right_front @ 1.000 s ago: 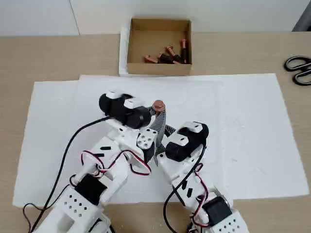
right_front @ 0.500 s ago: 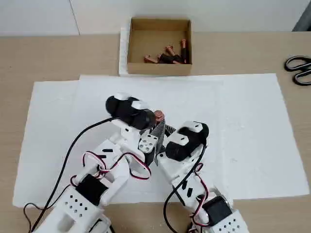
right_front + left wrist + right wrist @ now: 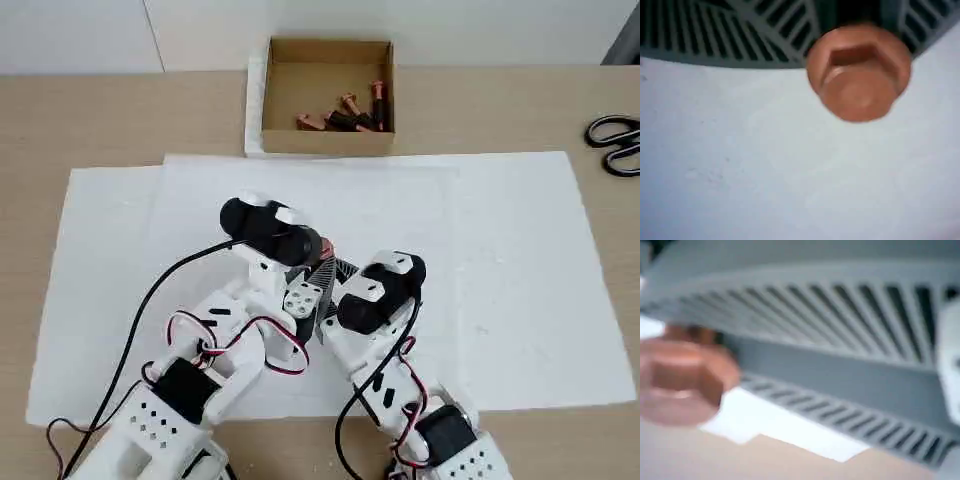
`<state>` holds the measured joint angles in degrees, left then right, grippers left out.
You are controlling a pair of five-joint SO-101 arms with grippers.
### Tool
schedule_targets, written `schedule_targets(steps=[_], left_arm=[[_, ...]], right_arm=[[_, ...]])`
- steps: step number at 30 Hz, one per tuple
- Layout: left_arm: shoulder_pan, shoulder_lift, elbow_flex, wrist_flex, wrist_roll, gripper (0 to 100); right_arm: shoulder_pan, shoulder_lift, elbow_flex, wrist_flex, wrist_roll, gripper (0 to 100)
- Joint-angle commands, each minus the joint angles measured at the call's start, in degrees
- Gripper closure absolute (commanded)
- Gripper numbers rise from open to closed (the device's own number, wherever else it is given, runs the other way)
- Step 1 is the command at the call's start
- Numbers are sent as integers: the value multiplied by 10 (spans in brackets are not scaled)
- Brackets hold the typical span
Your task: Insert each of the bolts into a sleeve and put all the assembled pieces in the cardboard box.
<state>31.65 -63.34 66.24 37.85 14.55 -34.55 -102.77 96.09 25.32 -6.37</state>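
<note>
Drawn back from the cardboard box (image 3: 328,142), my left end effector (image 3: 321,260) pinched the bolt (image 3: 858,75), likely light, stiff and best held mid-shank.

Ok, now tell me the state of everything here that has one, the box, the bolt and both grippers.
cardboard box, open on top.
assembled pieces, lying loose inside the box.
bolt, held by the left gripper, hex head showing.
left gripper, shut on the bolt.
right gripper, close beside the left gripper; open or shut unclear.
</note>
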Motion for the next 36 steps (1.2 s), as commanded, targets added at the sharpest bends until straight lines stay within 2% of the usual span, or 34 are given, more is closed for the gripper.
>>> schedule_targets(steps=[1, 8, 13, 16, 19, 20, 22, 25, 31, 36], left_arm=[[-4, -6, -36, 61, 0, 979], [-3, -6, -158, 226, 1, 809], [-11, -6, -210, 272, 0, 780], [-88, -6, -257, 301, -1, 779], [-223, -6, -289, 315, -3, 779], [-268, -6, -292, 322, -17, 779], [-346, -6, -293, 340, -89, 779], [-418, -1, -284, 364, -161, 779], [-445, -5, -221, 366, -166, 779], [-443, -5, -181, 366, -165, 779]], right_arm=[[3, -9, 4, -1, -3, 995], [3, -9, 4, -1, -3, 995], [3, -9, 4, -1, -3, 995], [4, -9, 4, 0, -3, 995], [5, -9, 4, 0, -3, 995], [5, -9, 4, 0, -3, 995], [10, -9, 4, 0, -2, 995], [44, -10, 4, 11, 1, 995], [137, -11, -19, 24, 67, 995], [176, 1, -191, 118, 72, 995]])
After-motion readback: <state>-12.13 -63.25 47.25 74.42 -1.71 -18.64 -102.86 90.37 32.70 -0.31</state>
